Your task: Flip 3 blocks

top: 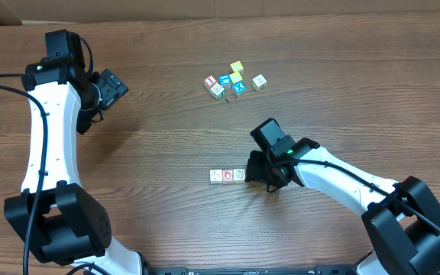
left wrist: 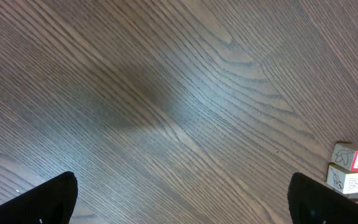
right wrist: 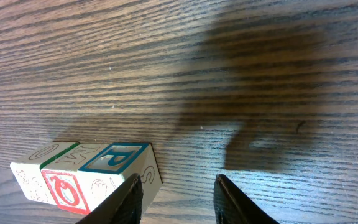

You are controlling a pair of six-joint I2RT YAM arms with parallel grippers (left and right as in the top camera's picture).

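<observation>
Beside your black right gripper (right wrist: 176, 199), part open and empty, three tiny wooden picture blocks (right wrist: 82, 177) sit in a row. They look light, hard and slippery; pinch two flat sides. Your black left gripper (left wrist: 182, 199) is wide open.

Three blocks (right wrist: 86, 174) in a row (touching), right tool (right wrist: 178, 199) beside

- Table (top: 166, 46): brown wood with fine dark grain lines.
- Row of three blocks (top: 228, 176): cream wood. The middle block (right wrist: 64, 190) has a white face with a red ring and red border. The end block (right wrist: 114, 157) has a blue-bordered top with a blue letter P, and faint grey line marks on its cream side.
- Cluster of blocks (top: 235, 79): two plain yellow, two blue-faced, one red-bordered white, two cream.
- Left arm (top: 48, 130) and right arm (top: 342, 183): white shells, black joints.
</observation>
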